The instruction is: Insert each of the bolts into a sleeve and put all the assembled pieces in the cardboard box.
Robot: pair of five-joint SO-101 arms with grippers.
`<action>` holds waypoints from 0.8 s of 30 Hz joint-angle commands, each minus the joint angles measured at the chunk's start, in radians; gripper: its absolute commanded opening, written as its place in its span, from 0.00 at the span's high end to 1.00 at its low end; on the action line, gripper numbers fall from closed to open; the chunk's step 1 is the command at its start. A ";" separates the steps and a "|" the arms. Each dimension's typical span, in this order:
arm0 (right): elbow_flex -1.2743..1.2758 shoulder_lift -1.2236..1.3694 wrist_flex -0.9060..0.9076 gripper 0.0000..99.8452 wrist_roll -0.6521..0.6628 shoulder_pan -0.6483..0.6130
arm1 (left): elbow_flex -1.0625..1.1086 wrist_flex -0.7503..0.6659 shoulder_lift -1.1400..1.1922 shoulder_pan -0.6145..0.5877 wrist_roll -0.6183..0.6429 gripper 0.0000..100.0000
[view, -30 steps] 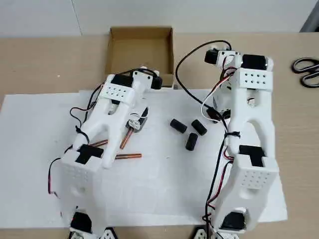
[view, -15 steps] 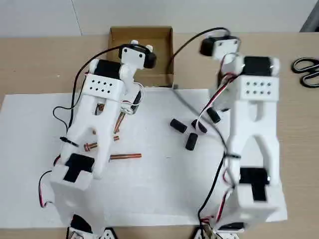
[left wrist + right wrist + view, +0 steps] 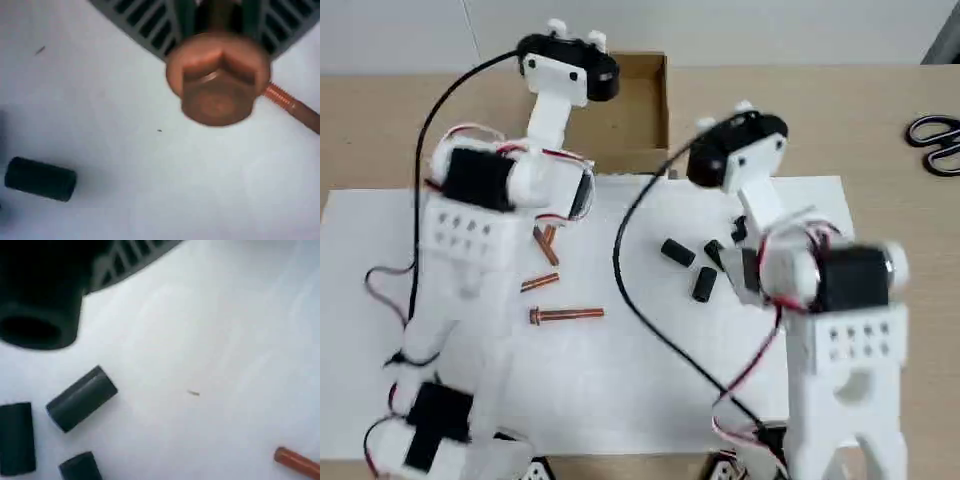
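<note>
Bolts of copper-coloured metal with hexagonal flanged heads [image 3: 567, 315] number at least three in the high view; the nearest lies flat on the left half of the white paper sheet [image 3: 650, 400] that covers the wooden worktop [image 3: 880, 120]; a second bolt [image 3: 540, 283] lies just beyond it; farther on, short copper strokes [image 3: 545, 243] show beside the left arm, and I cannot tell whether they are one bolt or two. The left gripper [image 3: 216, 20] has its jaws closed tight on a held bolt [image 3: 217, 82], head towards the wrist camera, above the sheet; another bolt's threaded shank [image 3: 295, 107] lies on the paper behind it.

Short black cylindrical sleeves count four; three loose sleeves [image 3: 677, 252] lie close together near the middle of the sheet; the right gripper [image 3: 90, 270] is clamped on the fourth sleeve [image 3: 40, 310], open end showing, above the sheet.

One open brown cardboard box [image 3: 630, 110] stands at the sheet's far edge; one pair of black-handled scissors [image 3: 935, 143] lies at the worktop's far right edge.
</note>
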 commanded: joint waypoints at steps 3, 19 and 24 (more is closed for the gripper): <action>0.135 -0.188 -0.105 1.00 -0.014 -0.002 | 0.062 0.006 -0.178 0.006 0.028 1.00; 0.850 -0.627 -0.713 1.00 -0.161 -0.010 | 0.716 -0.555 -0.572 -0.114 0.282 1.00; 0.994 -0.677 -0.865 1.00 -0.167 -0.071 | 0.997 -0.787 -0.761 -0.112 0.354 1.00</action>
